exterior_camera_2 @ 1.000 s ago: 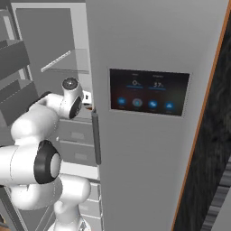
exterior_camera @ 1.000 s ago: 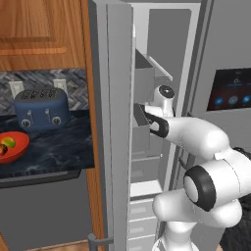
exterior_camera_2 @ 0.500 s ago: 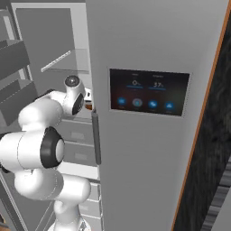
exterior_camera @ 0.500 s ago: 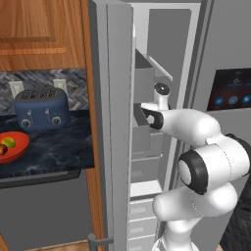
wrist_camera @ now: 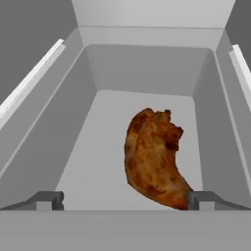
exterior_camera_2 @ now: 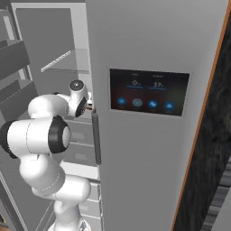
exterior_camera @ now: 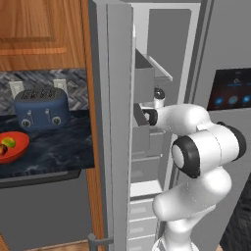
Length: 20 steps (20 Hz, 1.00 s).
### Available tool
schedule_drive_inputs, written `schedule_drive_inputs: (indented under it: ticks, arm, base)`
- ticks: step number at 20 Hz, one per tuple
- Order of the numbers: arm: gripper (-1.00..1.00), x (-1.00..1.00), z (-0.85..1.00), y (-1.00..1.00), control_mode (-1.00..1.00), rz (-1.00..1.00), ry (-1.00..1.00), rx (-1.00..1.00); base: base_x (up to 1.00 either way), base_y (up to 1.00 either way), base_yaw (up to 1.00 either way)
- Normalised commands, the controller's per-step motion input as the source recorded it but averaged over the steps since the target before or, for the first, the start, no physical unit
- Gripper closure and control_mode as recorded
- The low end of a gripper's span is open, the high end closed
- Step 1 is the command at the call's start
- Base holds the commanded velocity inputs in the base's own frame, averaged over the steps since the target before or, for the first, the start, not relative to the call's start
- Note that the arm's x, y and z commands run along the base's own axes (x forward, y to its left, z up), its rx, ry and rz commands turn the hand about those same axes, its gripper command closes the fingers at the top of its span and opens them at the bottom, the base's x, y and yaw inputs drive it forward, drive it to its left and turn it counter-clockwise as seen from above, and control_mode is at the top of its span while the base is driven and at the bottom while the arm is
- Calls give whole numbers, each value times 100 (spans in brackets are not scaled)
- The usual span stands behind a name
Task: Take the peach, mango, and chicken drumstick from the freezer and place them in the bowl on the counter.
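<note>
The chicken drumstick (wrist_camera: pixel 154 159), reddish-brown, lies on the floor of a grey drawer (wrist_camera: pixel 59 132) inside the open freezer (exterior_camera: pixel 164 44). My gripper (wrist_camera: pixel 126 201) is open just over the drawer's near edge, and the drumstick's thin end lies close to the right fingertip (wrist_camera: pixel 202 200). From the left base view my hand (exterior_camera: pixel 147 116) reaches into the freezer at mid height. The red-orange bowl (exterior_camera: pixel 18 148) sits on the dark counter (exterior_camera: pixel 54 147) at far left. In it lie the green-yellow mango (exterior_camera: pixel 8 142) and the reddish peach (exterior_camera: pixel 1 150).
The long freezer door (exterior_camera: pixel 112 122) stands open between the arm and the counter. A blue toaster (exterior_camera: pixel 41 108) stands behind the bowl. The wider grey door with a screen (exterior_camera_2: pixel 149 90) is shut on the right. Clear shelves and more drawers sit above and below my hand.
The hand has pushed a little deeper into the freezer and the elbow has swung up and round. The fingers stay apart.
</note>
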Motion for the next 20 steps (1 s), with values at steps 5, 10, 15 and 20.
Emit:
schedule_drive_inputs:
  ticks: [5, 10, 15, 20]
  arm:
    - [-100, 11, -14, 0, -100, -2, 0, 0]
    - [-100, 21, 0, 0, -100, -6, 0, 0]
    - [-100, 23, 0, 0, -100, -5, 0, 0]
    - [-100, 1, 0, 0, -100, -1, -3, 0]
  base:
    - [0, 0, 0]
    - [0, 0, 0]
    - [0, 0, 0]
    - [0, 0, 0]
